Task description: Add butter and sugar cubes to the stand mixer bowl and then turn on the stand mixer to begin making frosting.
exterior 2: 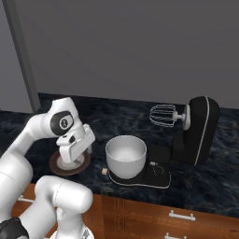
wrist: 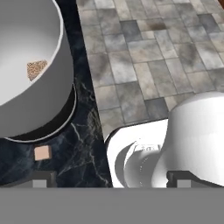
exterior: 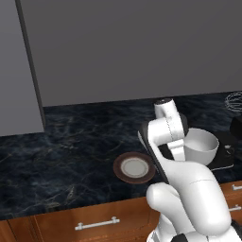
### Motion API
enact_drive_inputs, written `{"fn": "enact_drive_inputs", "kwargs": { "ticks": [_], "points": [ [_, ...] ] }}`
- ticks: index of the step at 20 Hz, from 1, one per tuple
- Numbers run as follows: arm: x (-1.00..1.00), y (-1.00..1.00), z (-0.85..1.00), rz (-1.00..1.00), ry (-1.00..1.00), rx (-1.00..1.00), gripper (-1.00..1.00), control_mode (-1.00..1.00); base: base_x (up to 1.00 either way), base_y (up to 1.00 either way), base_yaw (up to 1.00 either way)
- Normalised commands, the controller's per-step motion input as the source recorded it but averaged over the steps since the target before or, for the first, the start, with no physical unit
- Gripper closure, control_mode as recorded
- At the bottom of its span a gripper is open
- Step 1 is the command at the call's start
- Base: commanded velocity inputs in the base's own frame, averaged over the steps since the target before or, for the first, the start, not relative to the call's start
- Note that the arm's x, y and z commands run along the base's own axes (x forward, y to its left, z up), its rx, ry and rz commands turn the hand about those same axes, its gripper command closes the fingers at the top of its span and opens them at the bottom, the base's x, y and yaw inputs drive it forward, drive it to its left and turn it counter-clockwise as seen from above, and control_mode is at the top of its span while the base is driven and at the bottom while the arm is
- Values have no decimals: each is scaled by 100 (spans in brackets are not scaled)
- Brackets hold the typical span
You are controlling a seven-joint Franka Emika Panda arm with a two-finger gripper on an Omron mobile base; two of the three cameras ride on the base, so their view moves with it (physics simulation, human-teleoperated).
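Note:
The pale stand mixer bowl sits on the flat base of the black stand mixer, whose head is tilted back with the wire whisk raised. In the hand view one beige sugar cube lies inside the bowl. The other sugar cube rests on the dark counter just outside the bowl, and it also appears as a small cube left of the mixer base. My gripper is open and empty; it hangs low between plate and bowl. The butter is out of view.
A brown-rimmed white plate lies on the counter left of the mixer, under my hand. Grey wall cabinets hang above the black marble counter. Wooden drawers run along its front edge, and tiled floor lies beyond that edge.

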Motion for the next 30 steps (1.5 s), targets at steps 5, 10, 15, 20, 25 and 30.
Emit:
{"fn": "enact_drive_inputs", "kwargs": {
  "ticks": [5,10,15,20,25,30],
  "points": [
    [0,-6,-33,-1,1,-3,-100,-100,0,0,0],
    [0,-11,-31,0,0,0,-100,-100,0,0,0],
    [6,-5,-34,2,0,0,-100,-100,0,0,0],
    [33,0,-38,0,0,-2,-100,-100,0,0,0],
    [19,0,-20,0,-2,-4,-100,-100,0,0,0],
    [13,-2,-5,0,-8,-4,-100,-100,0,0,0]
  ]
}}
